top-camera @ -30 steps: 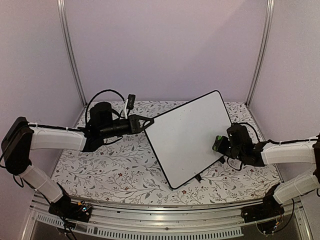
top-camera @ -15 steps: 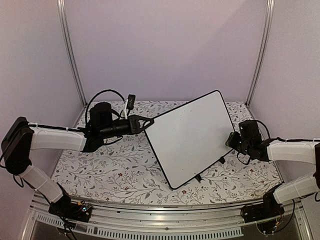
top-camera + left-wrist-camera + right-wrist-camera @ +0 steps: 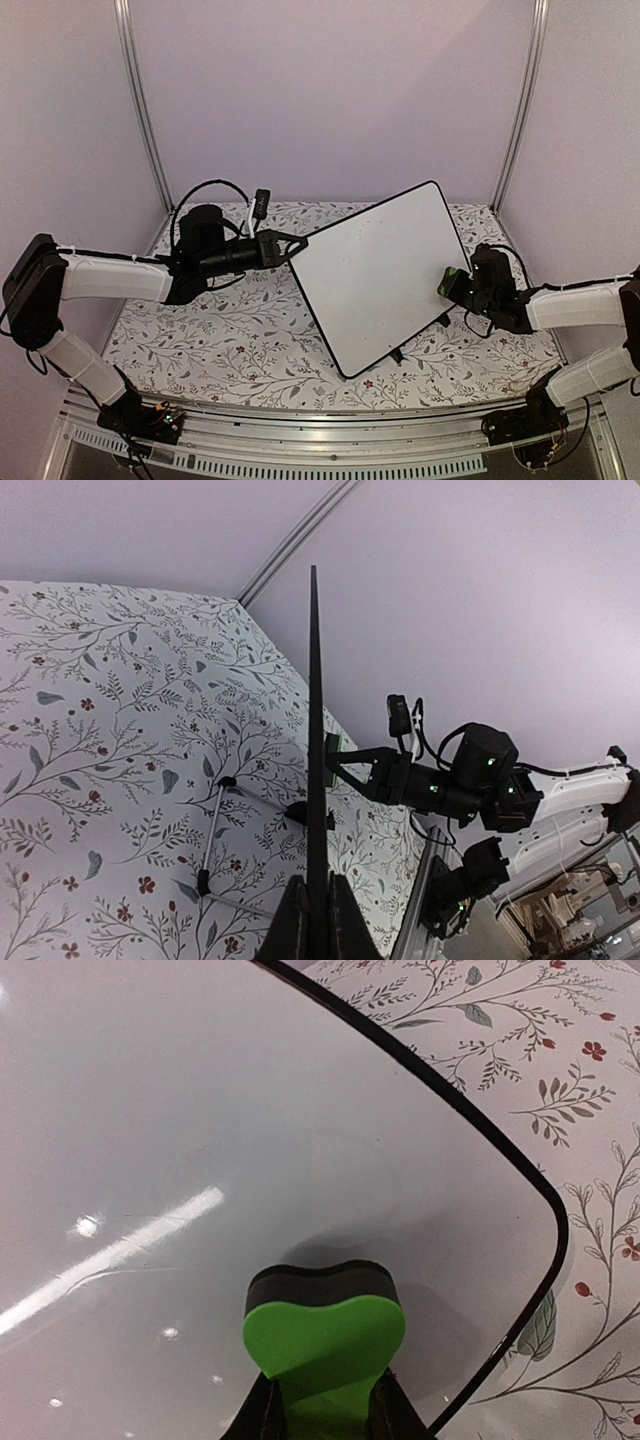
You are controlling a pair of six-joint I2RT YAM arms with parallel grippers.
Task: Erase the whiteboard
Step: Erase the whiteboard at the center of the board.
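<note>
The whiteboard (image 3: 385, 275) is a large white board with a thin black rim, propped at a tilt on small black feet; its face shows no writing. My left gripper (image 3: 298, 243) is shut on the board's upper left edge; in the left wrist view the board (image 3: 316, 740) shows edge-on between the fingers. My right gripper (image 3: 452, 284) is shut on a green eraser (image 3: 448, 279) at the board's right edge. In the right wrist view the eraser (image 3: 323, 1332) has its dark felt side toward the white surface (image 3: 200, 1140), close to it or touching near a rounded corner.
The table (image 3: 230, 330) has a floral-patterned cover. A metal wire stand (image 3: 210, 840) and a black clip foot (image 3: 300, 810) sit behind the board. Lilac walls with metal posts (image 3: 145, 110) enclose the space. A black cable (image 3: 215, 190) loops over the left arm.
My right gripper with the eraser swung out to the right off the board's edge, then came back left onto the board near its right edge. The left arm and board stayed still.
</note>
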